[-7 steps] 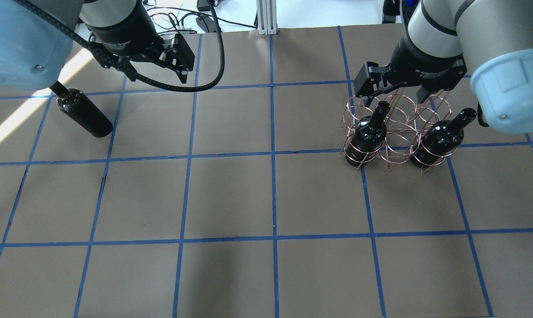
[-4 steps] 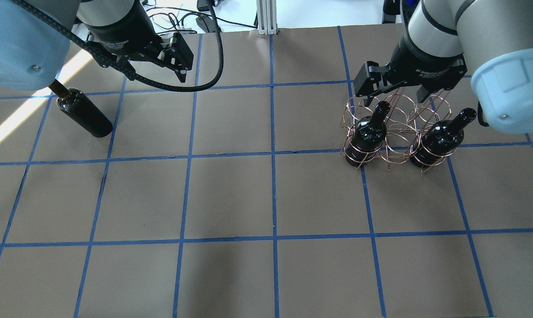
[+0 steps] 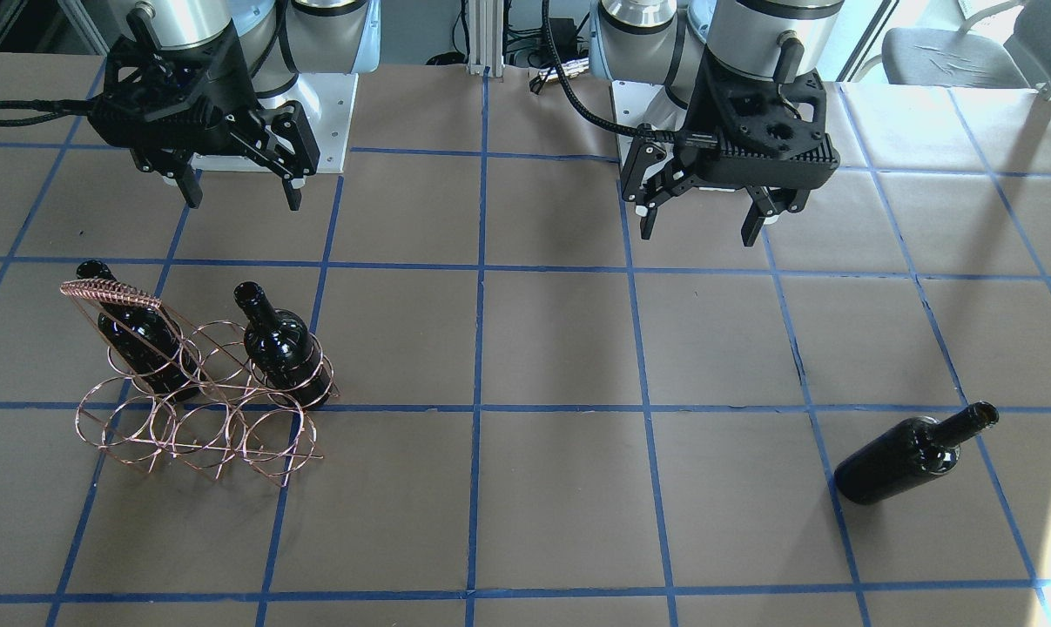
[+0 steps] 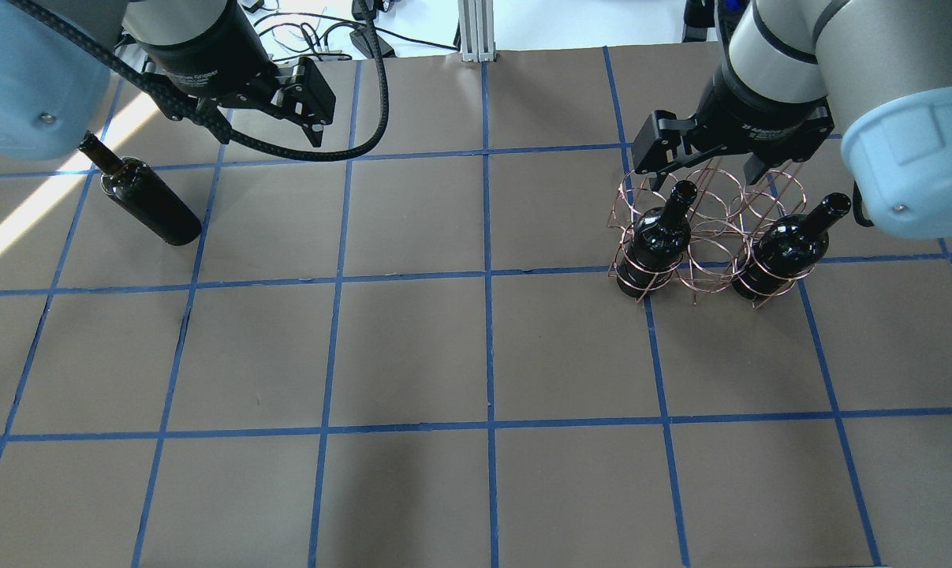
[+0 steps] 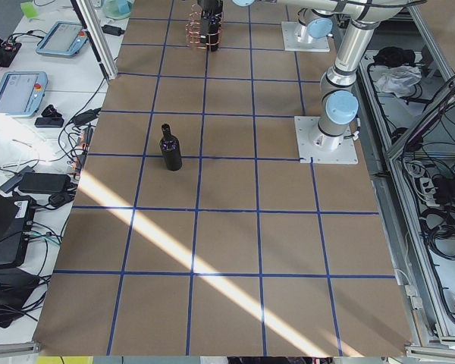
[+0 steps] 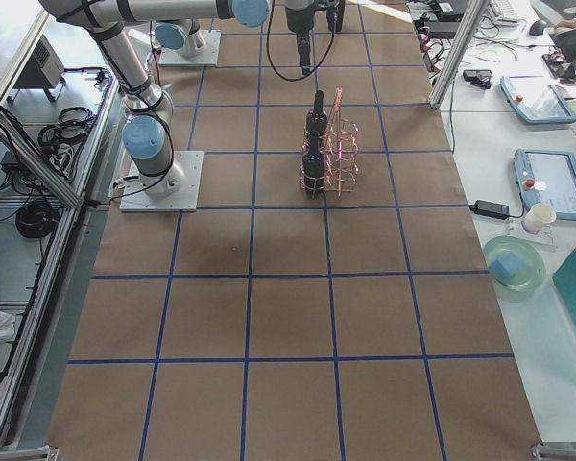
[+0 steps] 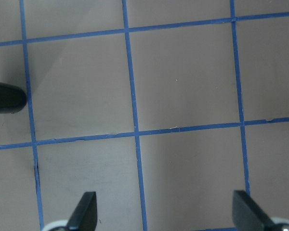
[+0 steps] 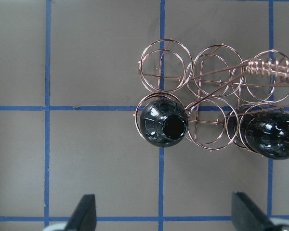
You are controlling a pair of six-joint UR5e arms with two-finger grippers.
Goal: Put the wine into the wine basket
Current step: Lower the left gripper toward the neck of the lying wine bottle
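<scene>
left pincer (image 3: 699,233) shifted left | glossy wine (image 3: 912,453) (upright) | copper-wire wine basket (image 3: 196,411)

wine (image 7: 5,97) cut by left edge | racked bottle (image 8: 272,137) cut by right edge | wine basket (image 5: 191,32) too small

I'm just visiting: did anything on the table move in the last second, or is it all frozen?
Only the left tool moved. It slid slightly toward the robot's own left, nearer the lone wine bottle, and it is open and empty. Nothing was picked up or let go. The right tool stayed open by the wine basket, and the basket's two bottles did not move.
</scene>
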